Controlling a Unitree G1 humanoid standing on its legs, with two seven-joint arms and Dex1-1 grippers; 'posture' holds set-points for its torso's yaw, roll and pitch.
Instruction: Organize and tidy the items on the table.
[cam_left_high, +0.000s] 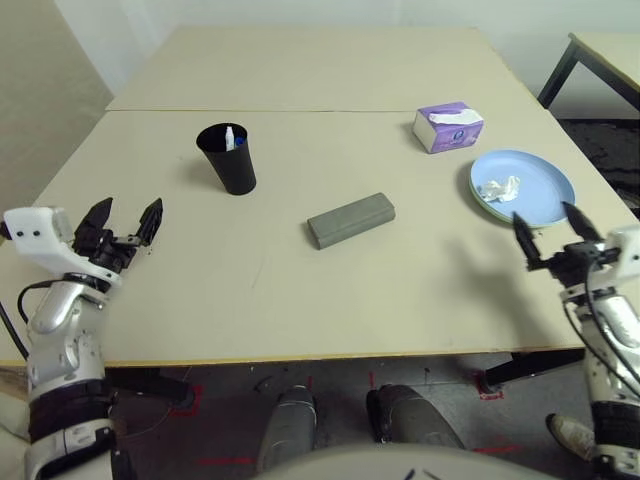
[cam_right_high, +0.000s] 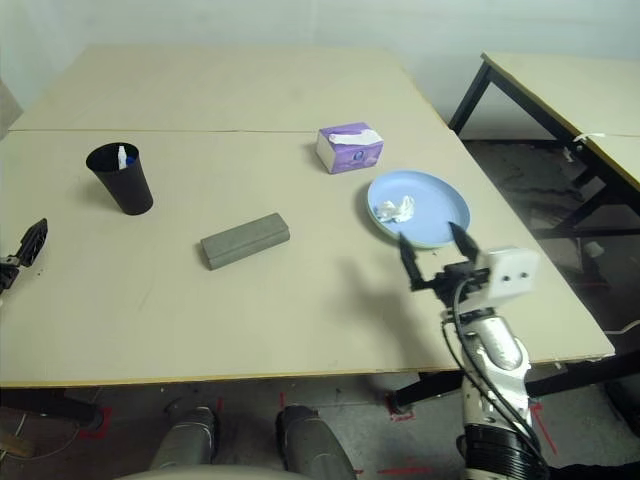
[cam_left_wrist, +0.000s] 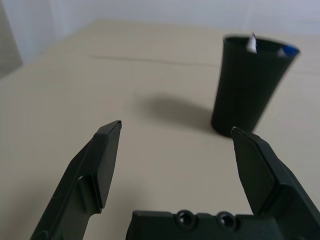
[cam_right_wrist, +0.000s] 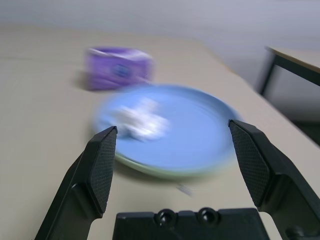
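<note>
A black cup (cam_left_high: 228, 158) stands upright at the left of the pale table (cam_left_high: 300, 300), with two white markers (cam_left_high: 231, 139) in it, one blue-capped. A grey glasses case (cam_left_high: 350, 219) lies in the middle. At the right, a blue plate (cam_left_high: 530, 180) rests on a green plate (cam_left_high: 484, 209) and carries a crumpled white tissue (cam_left_high: 499, 188). My left gripper (cam_left_high: 124, 220) hovers open near the left edge, pointing past the left of the cup (cam_left_wrist: 252, 85). My right gripper (cam_left_high: 548, 232) is open just in front of the plates (cam_right_wrist: 190, 135). The black sunglasses are out of view.
A purple tissue box (cam_left_high: 448, 126) sits behind the plates. A seam (cam_left_high: 320, 110) crosses the table behind the cup. A dark-legged table (cam_right_high: 560, 90) stands off to the right. Bare tabletop stretches along the front edge.
</note>
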